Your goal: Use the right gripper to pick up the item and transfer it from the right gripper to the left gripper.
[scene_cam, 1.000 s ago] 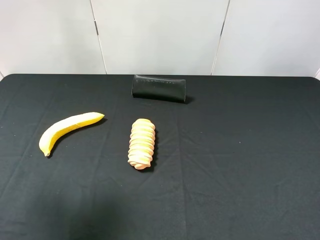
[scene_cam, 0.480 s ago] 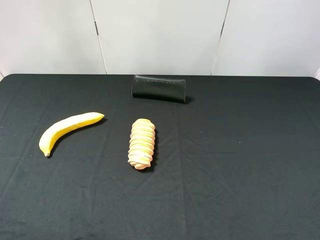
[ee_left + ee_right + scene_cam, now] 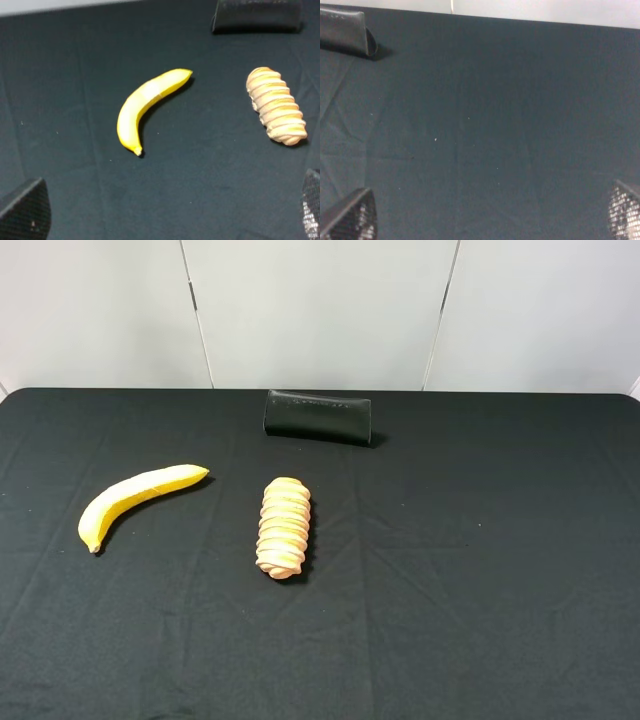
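Observation:
The item, a curved yellow banana (image 3: pixel 135 498), lies on the black cloth at the left, with its stem end toward the front. In the left wrist view the banana (image 3: pixel 147 105) lies ahead of my left gripper (image 3: pixel 167 220), whose two fingertips (image 3: pixel 25 212) stand far apart with only cloth between them. My right gripper (image 3: pixel 487 217) is open too, its fingertips (image 3: pixel 350 217) wide apart over bare cloth, far from the banana. Neither arm shows in the exterior high view.
A ridged orange-tan roll (image 3: pixel 283 527) lies at the table's middle, right of the banana. A black oblong case (image 3: pixel 317 417) rests near the back edge, and its end (image 3: pixel 345 32) shows in the right wrist view. White wall panels stand behind the black table (image 3: pixel 480 570).

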Tool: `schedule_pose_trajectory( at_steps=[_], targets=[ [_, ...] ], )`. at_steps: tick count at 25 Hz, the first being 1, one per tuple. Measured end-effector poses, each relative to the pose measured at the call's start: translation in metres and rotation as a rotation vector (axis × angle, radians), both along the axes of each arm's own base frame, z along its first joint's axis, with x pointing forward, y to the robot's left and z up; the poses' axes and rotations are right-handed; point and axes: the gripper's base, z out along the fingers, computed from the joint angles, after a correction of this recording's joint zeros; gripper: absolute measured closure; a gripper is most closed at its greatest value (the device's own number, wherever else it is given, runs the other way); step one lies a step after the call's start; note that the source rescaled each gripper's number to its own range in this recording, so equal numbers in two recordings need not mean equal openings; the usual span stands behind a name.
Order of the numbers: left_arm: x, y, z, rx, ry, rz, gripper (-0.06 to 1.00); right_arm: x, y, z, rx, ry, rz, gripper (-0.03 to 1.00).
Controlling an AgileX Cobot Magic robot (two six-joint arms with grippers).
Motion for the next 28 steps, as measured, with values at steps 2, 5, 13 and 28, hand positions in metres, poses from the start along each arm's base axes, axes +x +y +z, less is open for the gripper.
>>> schedule_pose_trajectory(
  at_steps=[2,5,13,28],
  targets=[
    [-0.001,0.0,0.0,0.035,-0.013,-0.028,-0.06,0.0,0.0,0.0,0.0,0.0,0.0,-0.03],
    [0.002,-0.002,-0.005,0.084,-0.009,-0.046,-0.06,0.0,0.0,0.0,0.0,0.0,0.0,-0.03],
    [0.014,-0.006,-0.042,0.105,0.108,0.062,-0.06,0.0,0.0,0.0,0.0,0.0,0.0,-0.03],
    [0.011,-0.006,-0.082,0.092,0.022,0.13,-0.06,0.0,0.0,0.0,0.0,0.0,0.0,-0.03]
  ],
)
